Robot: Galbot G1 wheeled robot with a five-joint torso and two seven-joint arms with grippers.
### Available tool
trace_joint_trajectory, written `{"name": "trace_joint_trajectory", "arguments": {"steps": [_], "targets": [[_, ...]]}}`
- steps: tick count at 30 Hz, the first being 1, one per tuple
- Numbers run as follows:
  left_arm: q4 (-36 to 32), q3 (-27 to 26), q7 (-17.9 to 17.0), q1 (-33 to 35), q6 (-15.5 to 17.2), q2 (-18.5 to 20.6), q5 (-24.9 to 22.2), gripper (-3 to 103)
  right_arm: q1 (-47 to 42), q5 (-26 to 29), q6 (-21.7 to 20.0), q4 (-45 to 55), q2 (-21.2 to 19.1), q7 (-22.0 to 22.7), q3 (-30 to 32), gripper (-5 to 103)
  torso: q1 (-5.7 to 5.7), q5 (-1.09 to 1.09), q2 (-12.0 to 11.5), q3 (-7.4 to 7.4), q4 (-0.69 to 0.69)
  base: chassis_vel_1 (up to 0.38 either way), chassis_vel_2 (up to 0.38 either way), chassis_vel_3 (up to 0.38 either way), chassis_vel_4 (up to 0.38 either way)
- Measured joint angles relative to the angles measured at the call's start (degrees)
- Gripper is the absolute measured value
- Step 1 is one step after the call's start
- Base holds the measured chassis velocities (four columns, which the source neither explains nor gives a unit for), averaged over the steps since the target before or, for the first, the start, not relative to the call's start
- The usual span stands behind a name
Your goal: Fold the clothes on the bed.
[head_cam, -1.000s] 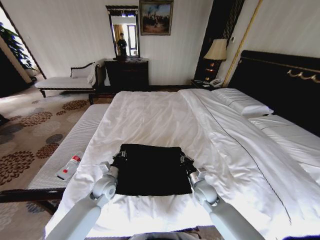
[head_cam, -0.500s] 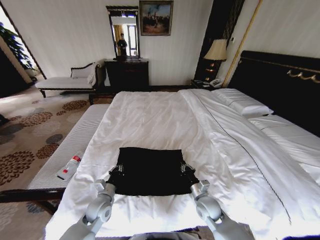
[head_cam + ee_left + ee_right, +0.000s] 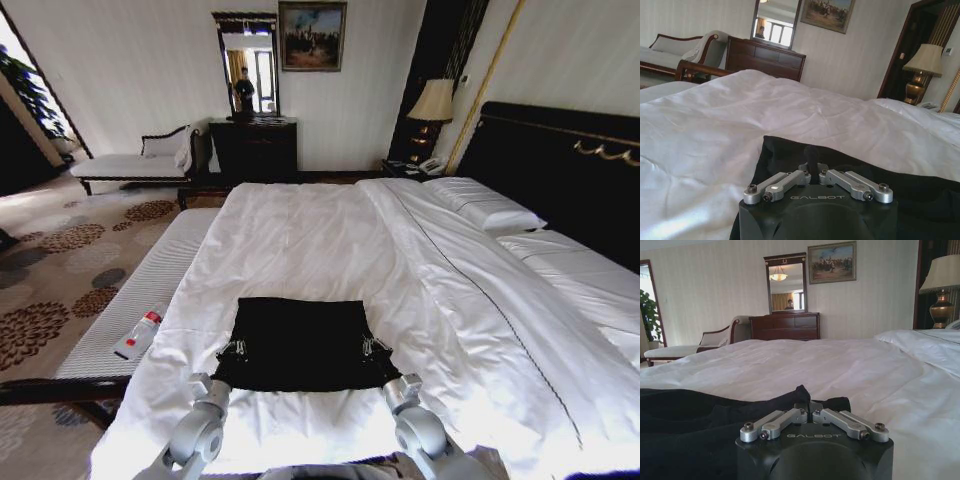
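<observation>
The clothes are one black T-shirt (image 3: 300, 345), lying as a flat rectangle on the white duvet of the bed (image 3: 300, 230), near its front edge. My left gripper (image 3: 235, 350) is at the shirt's left side and my right gripper (image 3: 375, 347) at its right side. Seen from the left wrist, the left gripper (image 3: 811, 172) is shut with a ridge of the black T-shirt (image 3: 920, 190) pinched between its fingers. From the right wrist, the right gripper (image 3: 807, 410) is shut on a raised bunch of the T-shirt (image 3: 690, 415). No lettering shows on the shirt.
A striped bench (image 3: 150, 290) runs along the bed's left side with a bottle (image 3: 140, 333) on it. Pillows (image 3: 485, 205) and the dark headboard (image 3: 560, 170) are at the right. A dresser (image 3: 255, 145), a chaise longue (image 3: 130, 165) and a lamp (image 3: 433, 100) stand at the far wall.
Both grippers have drawn back toward me across the shirt, a little nearer its front edge. The shirt now looks wider and shorter.
</observation>
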Motion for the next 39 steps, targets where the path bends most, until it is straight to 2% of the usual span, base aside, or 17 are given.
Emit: {"name": "trace_joint_trajectory", "arguments": {"steps": [16,23,36,37,38,39], "targets": [[0.84,0.68,0.03,1.34,-0.35,-0.73,1.38,2,-2.27,-1.94,0.9,-0.46,0.94,-0.36,0.15,0,0.0,0.0,0.0,0.0,0.0,0.0,0.0,0.0,0.0],[1.05,0.95,0.08,2.11,-0.64,-1.22,2.29,2,-2.58,-2.24,1.27,-0.41,0.07,-0.37,0.83,0,0.0,0.0,-0.01,0.0,0.0,0.0,0.0,0.0,0.0],[1.73,1.58,-0.08,2.28,-0.47,-0.59,2.97,2,-3.6,-3.45,1.92,-0.79,0.28,-0.53,0.79,0,0.0,0.0,0.0,0.0,0.0,0.0,0.0,0.0,0.0],[1.73,1.77,-0.11,2.33,-0.01,-0.34,3.55,2,-3.76,-3.37,1.92,-0.77,0.33,-0.9,0.77,-3,0.0,0.0,0.0,0.0,0.0,0.0,0.0,0.0,0.0],[1.73,1.86,-0.05,2.5,0.49,0.04,4.51,2,-4.11,-3.27,1.94,-0.69,0.38,-1.23,0.78,2,0.0,-0.01,0.0,0.0,0.0,0.0,0.0,0.0,0.0],[1.68,1.93,0.26,2.67,0.85,0.43,5.38,2,-4.4,-3.35,2.02,-0.59,0.48,-1.33,0.82,2,0.0,0.0,0.0,0.0,0.0,0.0,0.0,0.0,0.0]]}}
